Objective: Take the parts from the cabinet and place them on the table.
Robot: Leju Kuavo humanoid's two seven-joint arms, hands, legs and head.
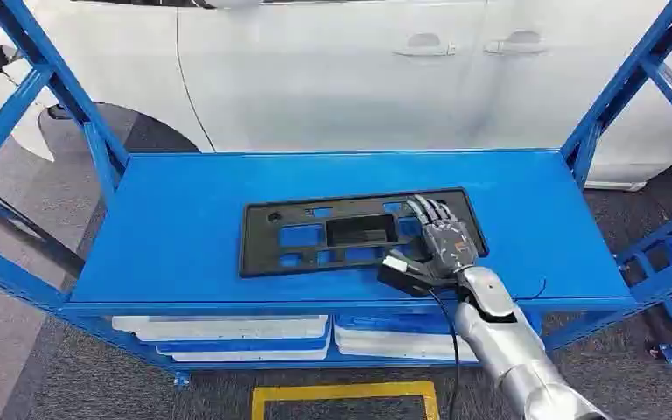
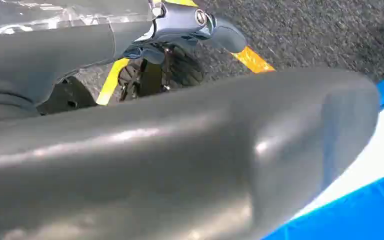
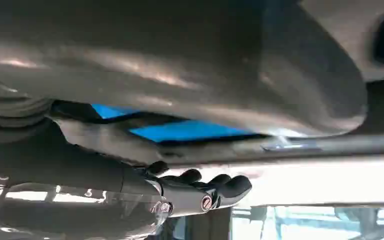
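- Early stage, by the look of it: black part (image 1: 350, 232) flat on the top shelf (image 1: 184, 210) of the blue cabinet (image 1: 612, 96), not yet lifted, nothing carried off.
- No desk visible, so the whole transfer judged still to do: lift, carry, set down.
- Right hand (image 1: 442, 238) laid over the part's right end, fingers (image 1: 429, 210) stretched flat and pointing far, across the frame's right edge.
- Grip unclear: cannot tell whether anything is pinched beneath the palm; from the head view, more resting on than clasping.
- In the right wrist view, dark fingers (image 3: 215, 185) extended side by side, tips slightly curled, thumb (image 3: 180, 70) large across the picture; blue shelf glimpsed between.
- Left hand (image 2: 180, 165) seen close in its wrist view, thumb across most of it, finger (image 2: 215, 30) extended over dark floor with yellow tape (image 2: 252, 60); holding nothing seen, spread hard to judge.
- Part: long flat rectangular frame with cut-outs showing blue through; long axis running left to right, parallel to the shelf's near edge, slightly skewed with the right end a touch farther.
- More white parts (image 1: 227, 337) stacked on the lower shelf, probably left for later.
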